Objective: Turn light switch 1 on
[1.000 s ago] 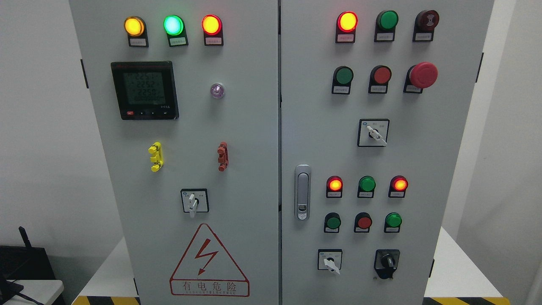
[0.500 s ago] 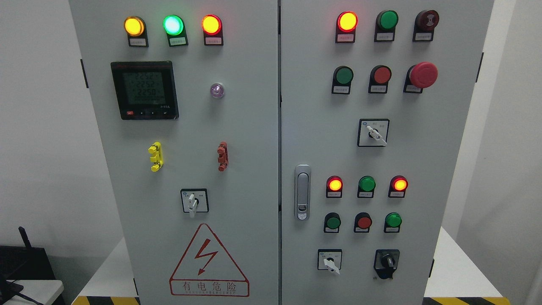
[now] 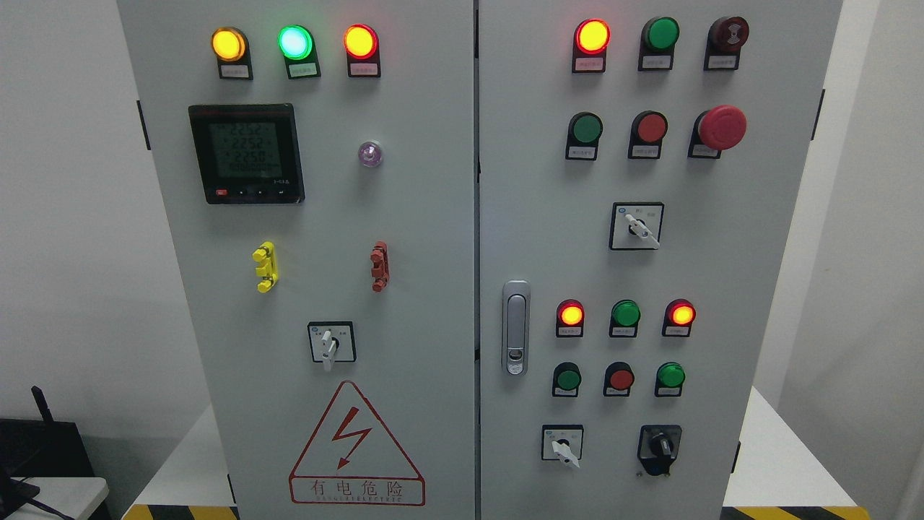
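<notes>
A grey electrical cabinet fills the head view, with a left door [image 3: 404,238] and a right door [image 3: 548,238]. Neither of my hands shows. On the right door a row of three pushbuttons sits low down: green [image 3: 568,379], red [image 3: 621,378] and green [image 3: 670,375]. Above them are three lamps: lit red [image 3: 571,315], green [image 3: 626,313] and lit red [image 3: 681,314]. Two rotary selectors sit at the bottom, a white one [image 3: 562,445] and a black one [image 3: 659,448]. I cannot read which control is labelled switch 1.
Higher on the right door are a red lamp [image 3: 592,36], green and red buttons, a red emergency mushroom [image 3: 722,128] and a selector [image 3: 637,227]. The left door carries three lit lamps, a meter [image 3: 246,153], a selector [image 3: 331,343] and a warning triangle [image 3: 356,448]. A door handle [image 3: 515,328] is mid-panel.
Only the meter's digits flicker; nothing else has moved.
</notes>
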Motion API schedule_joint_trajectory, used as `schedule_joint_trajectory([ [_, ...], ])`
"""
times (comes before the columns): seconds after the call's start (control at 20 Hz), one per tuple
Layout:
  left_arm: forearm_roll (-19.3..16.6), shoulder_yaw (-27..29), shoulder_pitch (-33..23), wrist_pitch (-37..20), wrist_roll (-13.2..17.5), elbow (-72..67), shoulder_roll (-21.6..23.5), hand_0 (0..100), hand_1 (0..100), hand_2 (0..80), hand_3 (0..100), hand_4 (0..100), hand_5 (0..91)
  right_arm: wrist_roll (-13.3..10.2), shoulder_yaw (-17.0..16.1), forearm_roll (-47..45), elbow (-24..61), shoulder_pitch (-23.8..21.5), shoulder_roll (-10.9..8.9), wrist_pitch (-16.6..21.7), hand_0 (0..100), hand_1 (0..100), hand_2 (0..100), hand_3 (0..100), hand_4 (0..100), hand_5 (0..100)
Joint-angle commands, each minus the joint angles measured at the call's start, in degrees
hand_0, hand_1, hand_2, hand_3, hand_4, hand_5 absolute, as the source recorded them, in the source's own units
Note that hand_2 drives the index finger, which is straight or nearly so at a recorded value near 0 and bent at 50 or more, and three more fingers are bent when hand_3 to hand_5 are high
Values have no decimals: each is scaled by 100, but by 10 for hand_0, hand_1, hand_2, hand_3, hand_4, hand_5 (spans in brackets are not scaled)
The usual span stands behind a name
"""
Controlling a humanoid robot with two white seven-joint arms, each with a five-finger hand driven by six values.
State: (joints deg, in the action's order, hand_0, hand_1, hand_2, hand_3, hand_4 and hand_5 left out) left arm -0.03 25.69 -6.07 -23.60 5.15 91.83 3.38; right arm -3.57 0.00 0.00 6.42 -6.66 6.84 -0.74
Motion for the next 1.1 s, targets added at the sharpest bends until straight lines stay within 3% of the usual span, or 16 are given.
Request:
schedule_joint_trajectory([
  [0.0,-76,-1399,264,145,-312,862,119,138,204,427,695,764,822,-4,97,-141,0,-2,2,4,120,389,0,0,0,0],
  [0.3,-208,-1883,580,558,-568,1012,-303,101,339,443,726,785,860,-4,97,-141,0,-2,2,4,120,389,0,0,0,0],
  [0.4,-435,-2067,721,821,-594,1143,-312,102,372,445,727,791,863,-4,97,-141,0,-2,2,4,120,389,0,0,0,0],
  [0.6,-726,-2568,1168,1436,-1033,1398,-329,115,383,447,733,798,866,-4,97,-141,0,-2,2,4,120,389,0,0,0,0],
  [0.7,-753,-2709,1344,1735,-1104,1547,-390,124,381,448,733,801,869,-4,97,-141,0,-2,2,4,120,389,0,0,0,0],
  [0.9,-1481,-2727,1705,2114,-1104,1601,-724,131,382,449,736,806,872,-4,97,-141,0,-2,2,-5,120,389,0,0,0,0],
  [1.05,-1641,-2876,1811,2324,-1130,1601,-795,134,385,451,737,808,873,-4,97,-141,0,-2,2,-5,120,389,0,0,0,0],
])
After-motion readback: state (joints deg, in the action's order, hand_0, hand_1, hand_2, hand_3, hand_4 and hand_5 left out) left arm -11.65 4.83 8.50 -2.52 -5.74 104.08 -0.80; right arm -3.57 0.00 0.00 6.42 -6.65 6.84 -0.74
